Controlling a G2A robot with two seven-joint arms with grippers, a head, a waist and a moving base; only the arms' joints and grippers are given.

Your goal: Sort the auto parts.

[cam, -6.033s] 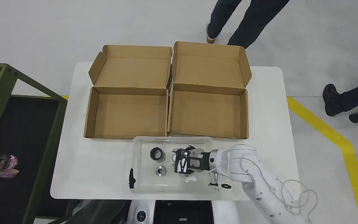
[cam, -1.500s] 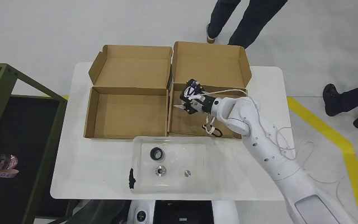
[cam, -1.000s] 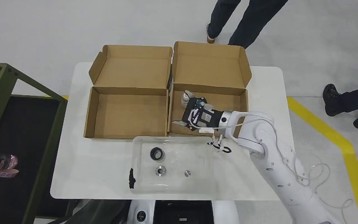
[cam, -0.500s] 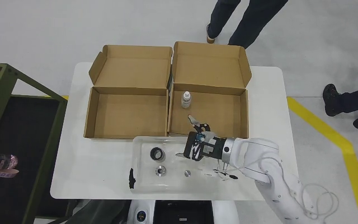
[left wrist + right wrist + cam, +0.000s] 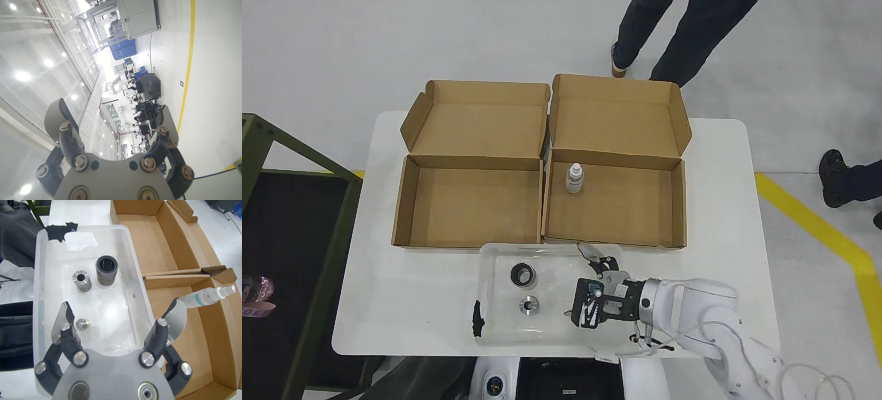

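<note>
The right claw [image 5: 121, 305], with its fingers held wide apart and empty, is seen above the clear bin [image 5: 136, 262] on the table [image 5: 412, 290], where the small silver part [image 5: 82, 324] is found just beside one finger, so a small sideways shift is probably needed.

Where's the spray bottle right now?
Top view: the spray bottle sits inside the right cardboard box, by its far corner next to the left cardboard box.
</note>
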